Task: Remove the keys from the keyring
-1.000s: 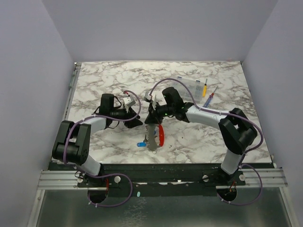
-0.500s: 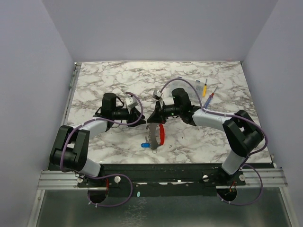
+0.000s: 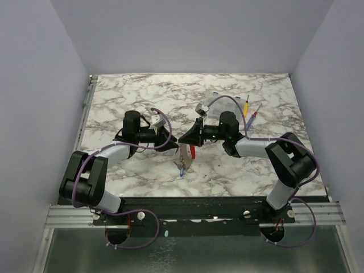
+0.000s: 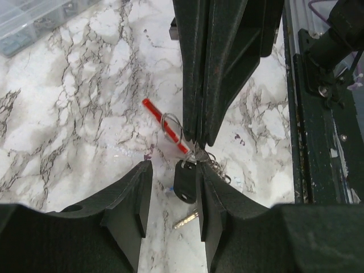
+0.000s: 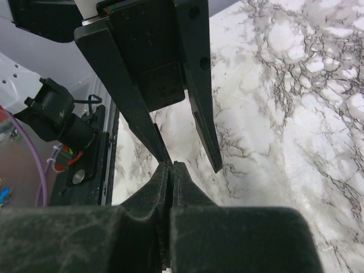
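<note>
The keys [image 3: 183, 158] hang in a small bunch with a red tag [image 3: 194, 152] and a blue-headed key [image 3: 182, 169] just above the marble table [image 3: 131, 96]. My right gripper [image 3: 183, 140] is shut on the top of the bunch. In the left wrist view its shut fingers [image 4: 219, 68] pinch the keyring [image 4: 172, 126] beside the red tag [image 4: 161, 118]; a black fob [image 4: 185, 181] and a silvery key [image 4: 186, 218] dangle below. My left gripper [image 4: 173, 187] is open, with the fob between its jaws. In the right wrist view my right gripper [image 5: 172, 165] hides the bunch.
A clear plastic box [image 3: 223, 102] stands at the back right, with a yellow-handled screwdriver [image 3: 245, 106] and a blue-handled screwdriver [image 3: 252, 118] beside it. The box also shows in the left wrist view [image 4: 34, 23]. The table's metal front rail [image 4: 318, 114] is close by.
My right gripper has lifted the bunch off the table. The blue key has swung in under it. My left gripper has moved up to the bunch.
</note>
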Controlling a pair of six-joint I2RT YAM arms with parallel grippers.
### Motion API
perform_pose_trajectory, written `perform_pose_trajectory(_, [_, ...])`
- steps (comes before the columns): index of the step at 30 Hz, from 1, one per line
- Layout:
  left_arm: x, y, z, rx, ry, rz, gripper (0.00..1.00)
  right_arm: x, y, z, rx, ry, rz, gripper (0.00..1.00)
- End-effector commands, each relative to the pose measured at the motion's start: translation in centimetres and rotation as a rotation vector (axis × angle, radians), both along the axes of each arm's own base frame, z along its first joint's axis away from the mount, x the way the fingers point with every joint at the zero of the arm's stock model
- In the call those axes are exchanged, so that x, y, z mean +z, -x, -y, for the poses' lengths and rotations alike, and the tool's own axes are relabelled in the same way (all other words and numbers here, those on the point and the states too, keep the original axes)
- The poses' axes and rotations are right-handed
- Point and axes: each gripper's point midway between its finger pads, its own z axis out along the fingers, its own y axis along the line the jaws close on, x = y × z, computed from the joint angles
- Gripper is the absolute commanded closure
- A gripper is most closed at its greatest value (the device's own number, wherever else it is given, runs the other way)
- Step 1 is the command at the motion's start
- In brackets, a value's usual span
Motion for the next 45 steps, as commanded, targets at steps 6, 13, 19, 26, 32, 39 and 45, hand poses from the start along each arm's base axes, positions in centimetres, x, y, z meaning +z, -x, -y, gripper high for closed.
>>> perform_pose_trajectory(6, [3.6,0.4,1.1,-0.009,0.132,-0.006,0.60,1.5,0.3,-0.2,-0.007,-0.098,0.012,1.00])
perform_pose_trajectory(13, [3.5,0.6,1.2,-0.011,0.138,-0.015,0.77,1.7,0.4,-0.2,-0.014,-0.118,0.003,0.99])
perform_pose_trajectory(19, [3.3,0.4,1.3,0.004,0.136,-0.035,0.95,2.1,0.6,-0.1,-0.004,-0.132,0.006,1.00])
perform_pose_trajectory(26, [3.8,-0.3,1.2,0.052,0.146,-0.065,1.00,2.1,0.2,0.6,0.034,-0.115,-0.007,0.84])
perform_pose_trajectory(32, [3.5,-0.6,1.2,0.080,0.133,-0.096,1.00,0.9,-0.7,2.5,0.074,-0.014,-0.008,0.49])
perform_pose_trajectory(39, [1.1,-2.2,0.6,0.122,-0.075,-0.101,1.00,-0.7,-1.4,3.9,0.142,0.181,0.157,0.49])
perform_pose_trajectory(45, [0.6,-2.2,-0.6,0.100,-0.250,-0.020,1.00,0.3,-1.6,4.2,0.184,0.219,0.238,0.49])
